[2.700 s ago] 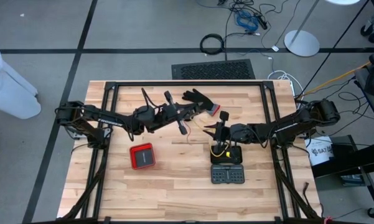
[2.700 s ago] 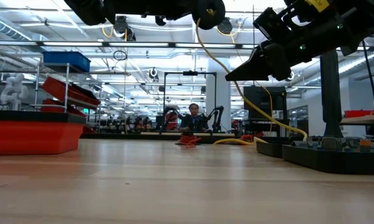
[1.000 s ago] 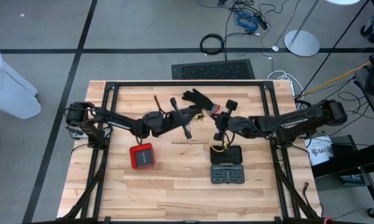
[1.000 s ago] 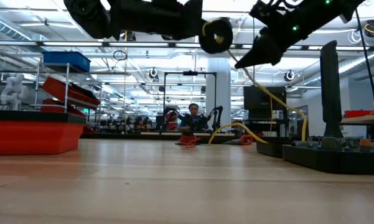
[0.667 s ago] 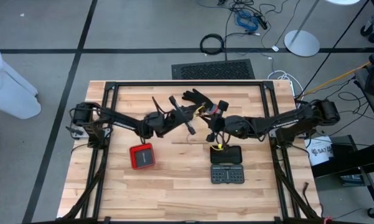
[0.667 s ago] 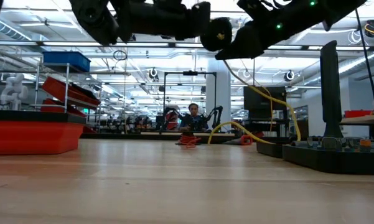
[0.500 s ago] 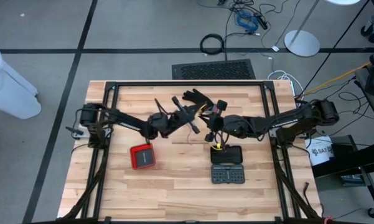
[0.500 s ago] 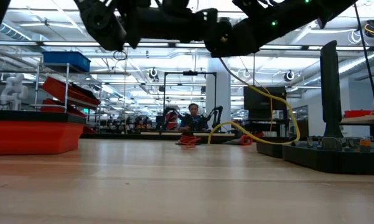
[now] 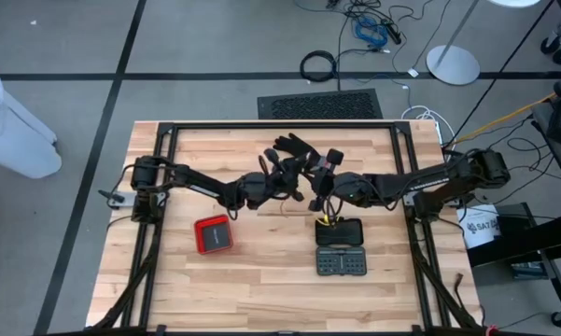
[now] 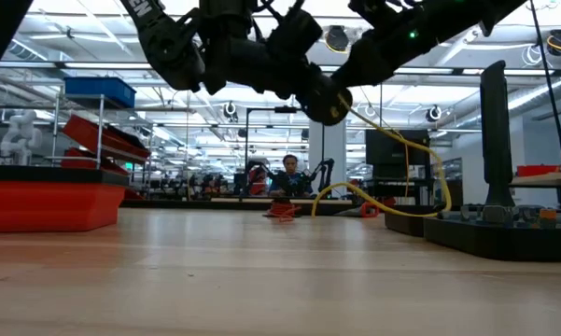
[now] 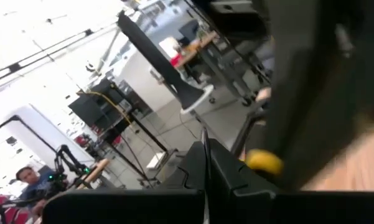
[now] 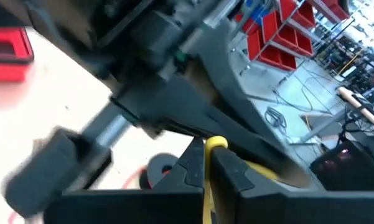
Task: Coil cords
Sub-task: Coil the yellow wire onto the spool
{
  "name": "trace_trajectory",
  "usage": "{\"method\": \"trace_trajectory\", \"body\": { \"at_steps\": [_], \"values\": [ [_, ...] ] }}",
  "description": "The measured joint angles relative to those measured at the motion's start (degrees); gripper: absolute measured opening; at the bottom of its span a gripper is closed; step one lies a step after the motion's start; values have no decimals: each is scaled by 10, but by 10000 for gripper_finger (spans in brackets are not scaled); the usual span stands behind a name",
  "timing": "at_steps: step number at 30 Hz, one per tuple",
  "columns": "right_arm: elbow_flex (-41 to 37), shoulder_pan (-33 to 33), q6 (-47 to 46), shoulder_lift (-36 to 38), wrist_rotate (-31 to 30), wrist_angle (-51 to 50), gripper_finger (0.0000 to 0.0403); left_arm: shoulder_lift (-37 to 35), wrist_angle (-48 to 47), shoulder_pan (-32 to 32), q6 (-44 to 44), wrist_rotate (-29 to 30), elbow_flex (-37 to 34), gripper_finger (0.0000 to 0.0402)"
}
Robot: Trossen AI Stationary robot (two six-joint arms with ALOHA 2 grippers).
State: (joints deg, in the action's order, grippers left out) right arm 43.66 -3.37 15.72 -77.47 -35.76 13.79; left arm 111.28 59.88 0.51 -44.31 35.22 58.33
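Wooden table fills the middle of the high view, and you have both dark arms meeting just above its centre. Your left gripper has pushed further right than half a second ago, right up against the right gripper, just below the black glove; in the low view it has swung down across the upper middle of the frame. Your right arm has barely shifted. Both grippers have their fingers pressed together: the right gripper's fingers pinch the yellow cord, and the left pair closes on a thin wire with a yellow tip beside it. That cord arcs down toward the black case at centre right. The red box sits at lower left, unmoved.
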Motion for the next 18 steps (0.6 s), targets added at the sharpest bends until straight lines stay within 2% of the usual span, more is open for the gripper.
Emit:
{"method": "trace_trajectory", "body": {
  "at_steps": [10,15,18],
  "values": [
    [1,17,-5,87,5,-160,0,-22,-42,-27,-27,-10,-1,0],
    [3,47,0,110,88,-189,0,-55,-61,-33,-5,-28,-2,0],
    [3,57,10,110,108,-201,0,-77,-108,-30,46,-54,1,0]
  ]
}}
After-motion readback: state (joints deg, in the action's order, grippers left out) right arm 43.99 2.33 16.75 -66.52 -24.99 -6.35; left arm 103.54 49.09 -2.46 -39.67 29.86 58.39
